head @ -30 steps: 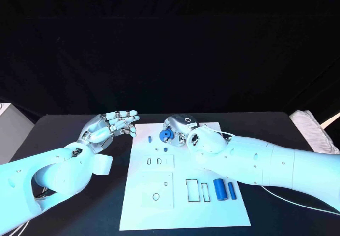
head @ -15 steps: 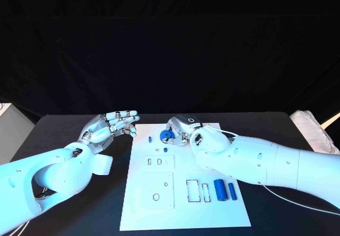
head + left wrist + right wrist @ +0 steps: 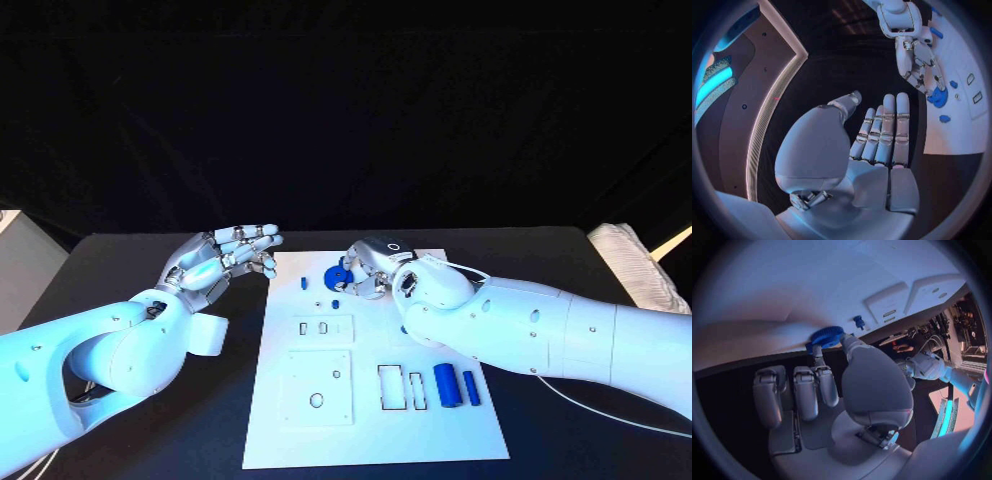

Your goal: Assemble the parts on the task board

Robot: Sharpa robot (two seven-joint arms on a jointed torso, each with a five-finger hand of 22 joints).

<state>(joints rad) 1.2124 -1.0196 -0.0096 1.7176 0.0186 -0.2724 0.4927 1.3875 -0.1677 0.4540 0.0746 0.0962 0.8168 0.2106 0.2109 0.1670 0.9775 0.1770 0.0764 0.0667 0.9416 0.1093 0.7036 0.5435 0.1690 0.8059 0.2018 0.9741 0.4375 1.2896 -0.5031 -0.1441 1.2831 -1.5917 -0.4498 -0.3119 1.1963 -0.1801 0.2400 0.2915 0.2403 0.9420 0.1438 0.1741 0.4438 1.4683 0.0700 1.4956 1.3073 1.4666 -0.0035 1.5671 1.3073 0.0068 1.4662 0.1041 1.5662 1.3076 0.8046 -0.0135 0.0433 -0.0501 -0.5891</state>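
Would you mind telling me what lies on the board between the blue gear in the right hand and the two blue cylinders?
Between the blue gear and the two blue cylinders, the head view shows the right hand and its forearm crossing above the task board.

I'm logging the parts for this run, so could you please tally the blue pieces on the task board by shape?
Round gear-like piece, held by the right hand: 1
Small pieces near the board's far end and by the right forearm: at least 4
Cylinders lying side by side: 2
Total: at least 7
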